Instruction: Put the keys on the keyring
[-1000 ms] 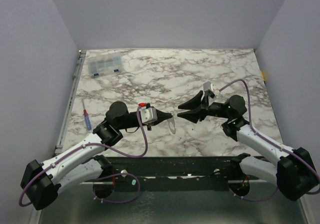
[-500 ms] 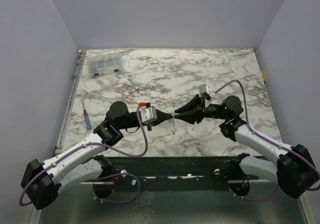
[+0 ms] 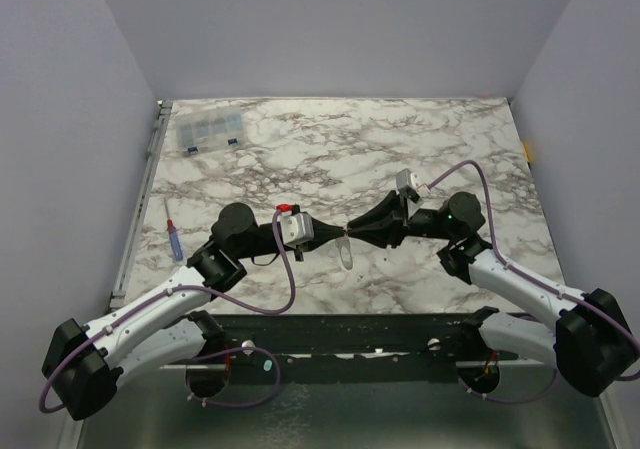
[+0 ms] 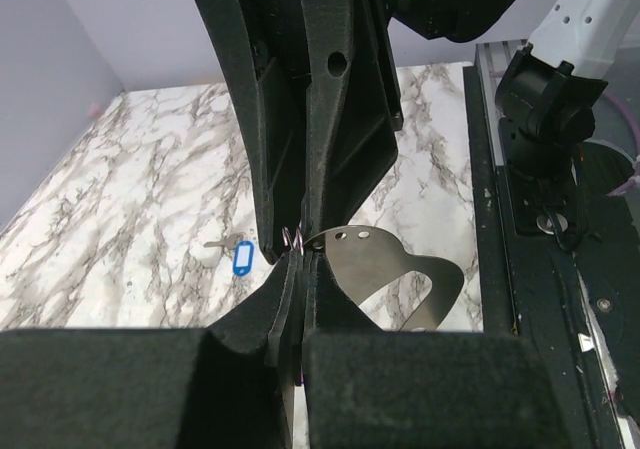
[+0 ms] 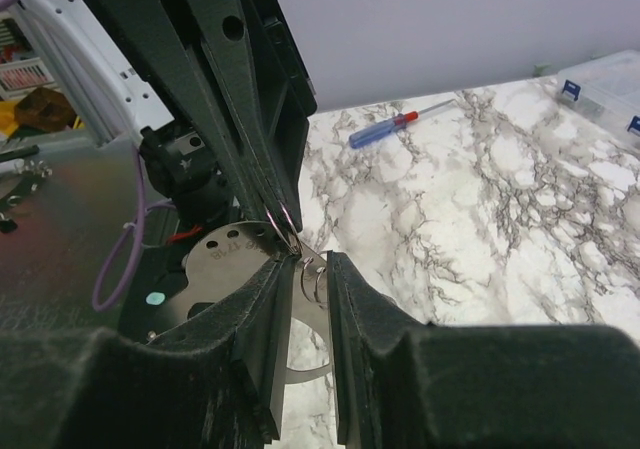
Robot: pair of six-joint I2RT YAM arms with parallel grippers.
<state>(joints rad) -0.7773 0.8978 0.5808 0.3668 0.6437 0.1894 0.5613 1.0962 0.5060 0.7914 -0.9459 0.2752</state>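
Observation:
My left gripper (image 3: 335, 233) and right gripper (image 3: 358, 231) meet tip to tip above the table's near middle. The left gripper (image 4: 300, 259) is shut on a thin silvery wire ring (image 4: 293, 237), the keyring. A flat silver key-like plate (image 4: 385, 269) with small holes and a big cut-out hangs from it (image 3: 345, 254). The right gripper (image 5: 305, 264) stands narrowly open, with the ring's coils (image 5: 312, 274) in the gap. A small blue tag (image 4: 241, 258) with a small grey key (image 4: 215, 247) beside it lies on the table behind.
A blue-handled, red-tipped screwdriver (image 3: 174, 239) lies at the left edge. A clear compartment box (image 3: 210, 129) stands at the back left. The black base rail (image 3: 350, 334) runs along the near edge. Grey walls enclose the marble table (image 3: 300, 169).
My right gripper has moved left to the left gripper's tip and narrowed from part open to a small gap around the ring. The left gripper has held still.

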